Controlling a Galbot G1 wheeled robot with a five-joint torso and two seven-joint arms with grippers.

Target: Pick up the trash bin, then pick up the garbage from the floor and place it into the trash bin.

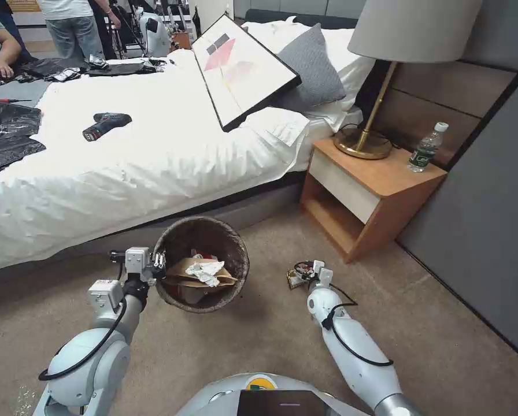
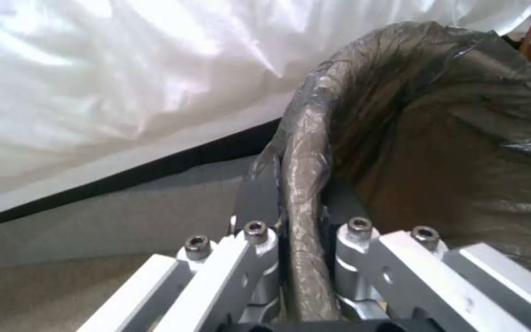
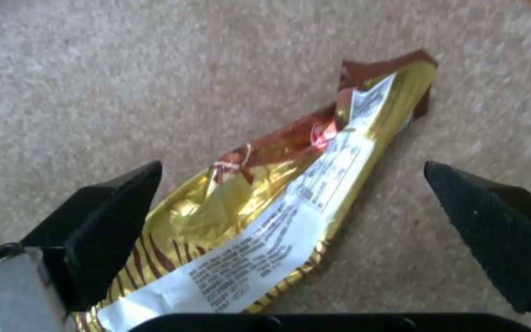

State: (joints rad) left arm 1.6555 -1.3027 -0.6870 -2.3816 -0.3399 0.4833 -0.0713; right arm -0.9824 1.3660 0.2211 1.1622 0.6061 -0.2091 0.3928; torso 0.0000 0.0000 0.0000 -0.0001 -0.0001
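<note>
Pinching the trash bin (image 1: 202, 263)'s lined rim, your left gripper (image 1: 158, 264) keeps its mouth upward beside the bed (image 1: 126, 167)'s edge. Your right gripper (image 3: 290, 207) hangs spread wide over the gold wrapper (image 3: 278, 207) on the carpet (image 3: 93, 69), jaws astride it, ready to close.

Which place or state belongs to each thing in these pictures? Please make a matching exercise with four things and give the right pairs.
Things:
1. trash bin
2. snack wrapper
3. water bottle
4. power drill

Places or states:
A. lying on the white bed
B. standing on the wooden nightstand, beside the lamp
C. gripped at its rim by the left end effector
D. lying on the carpet between the open fingers of the right end effector

Right pairs: 1-C, 2-D, 3-B, 4-A
</note>
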